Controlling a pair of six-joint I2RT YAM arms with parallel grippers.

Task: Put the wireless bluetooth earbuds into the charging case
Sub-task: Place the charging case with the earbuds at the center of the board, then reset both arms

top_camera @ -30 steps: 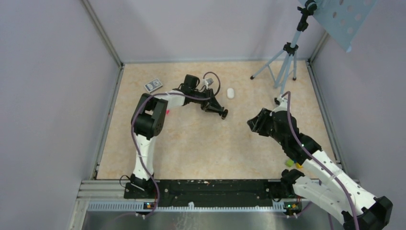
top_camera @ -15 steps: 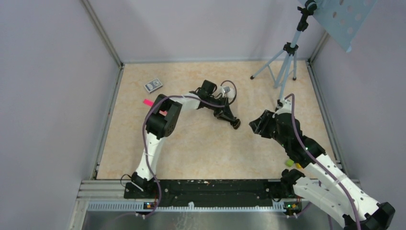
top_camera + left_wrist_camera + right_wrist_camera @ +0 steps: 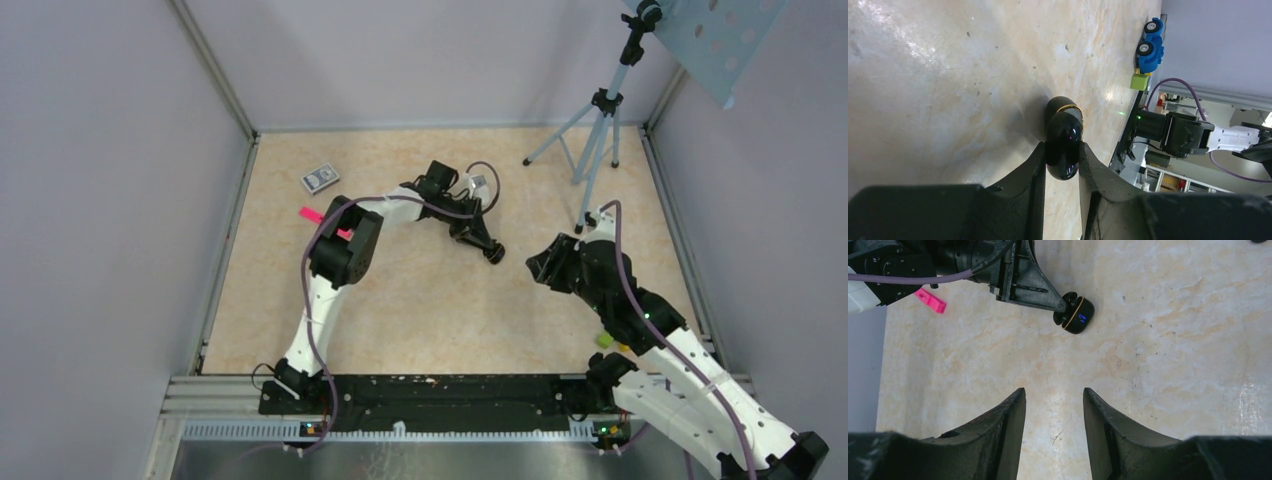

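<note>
My left gripper (image 3: pixel 1062 146) is shut on a glossy black charging case (image 3: pixel 1063 132) with a gold ring, which rests on or just above the table. In the top view the case (image 3: pixel 495 254) is at the tip of the left gripper (image 3: pixel 487 247), mid-table. The right wrist view shows the case (image 3: pixel 1079 315) closed, with a small blue light. My right gripper (image 3: pixel 1054 390) is open and empty, a short way to the right of the case, as the top view (image 3: pixel 542 268) shows. No earbuds are in view.
A pink block (image 3: pixel 310 214) lies left of the left arm and a small silver box (image 3: pixel 320 178) lies at the back left. A tripod (image 3: pixel 590 130) stands at the back right. A green block (image 3: pixel 604 340) and a blue toy car (image 3: pixel 1150 45) sit near the right arm's base.
My left arm has swung right and slightly nearer, its gripper tip now close to the right gripper. A white oval object seen earlier at the back is now hidden behind it. The right arm shifted slightly.
</note>
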